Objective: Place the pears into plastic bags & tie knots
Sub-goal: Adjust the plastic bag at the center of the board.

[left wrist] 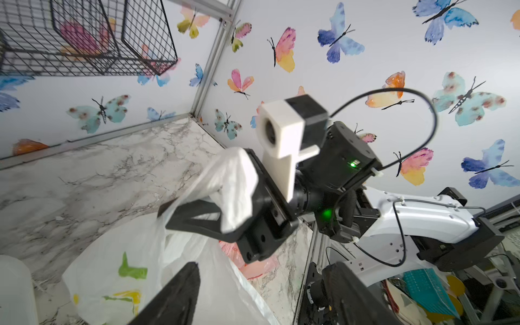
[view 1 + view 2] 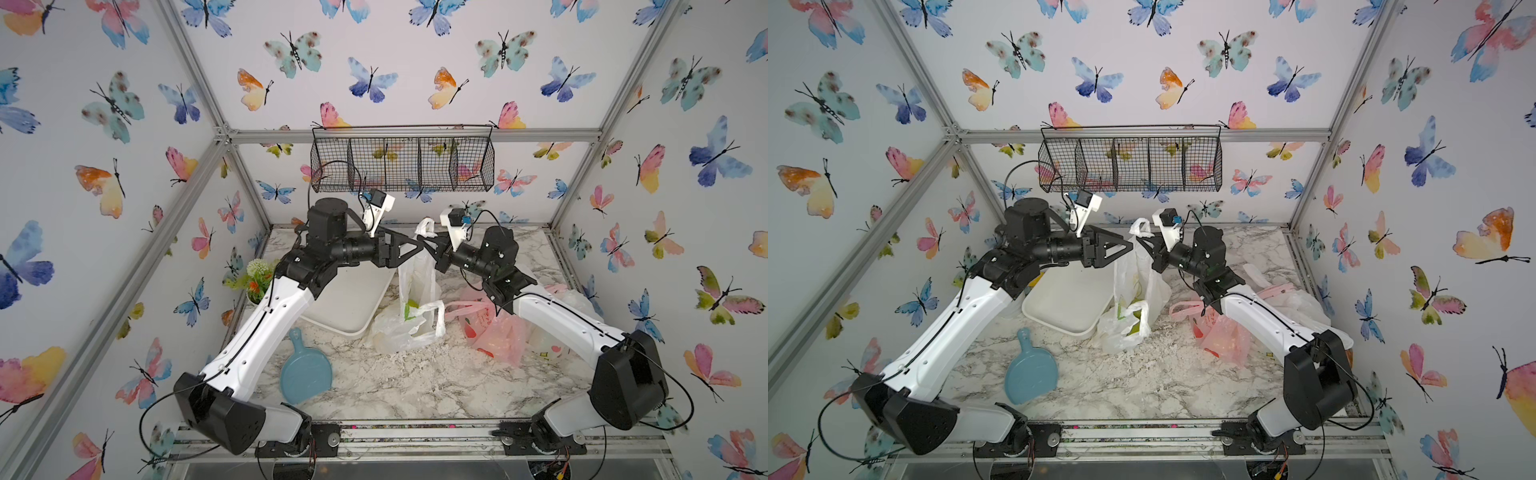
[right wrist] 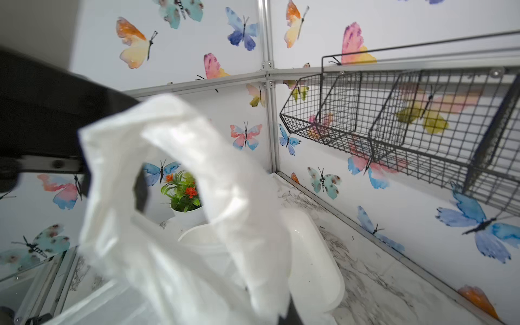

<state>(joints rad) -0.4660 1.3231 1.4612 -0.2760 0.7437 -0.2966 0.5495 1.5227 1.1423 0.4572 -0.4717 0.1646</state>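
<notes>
The lemon bag [image 2: 415,286] stands mid-counter, pulled tall. Its bottom slumps on the counter [image 2: 395,386] just beside the tray [image 2: 353,303]. One handle [image 2: 426,227] is drawn up, and the other handle [image 2: 436,318] droops over the heap. Green and yellow show through the plastic, but print and pear cannot be told apart.

The right hand [image 2: 434,245] is clamped on the raised handle. In the left wrist view the white film bunches over and between the fingers of this hand [image 1: 168,216], and the bag hangs from them.

The left hand [image 2: 417,246] faces it from the other side, tips level with the bag's neck. Its jaws are spread wide: in its own wrist view one finger [image 1: 174,295] lies across the bag [image 1: 112,270], with the other far off. It grips nothing, and whether it touches the plastic cannot be told.

The pink bag [image 2: 494,332] lies crumpled under the right forearm. A third bag [image 2: 548,347] lies beyond it, mostly hidden.

A blue paddle [image 2: 305,370] lies flat near the tray. A flowerpot [image 2: 257,278] sits behind the left arm. A wire basket [image 2: 403,166] hangs on the back wall.
</notes>
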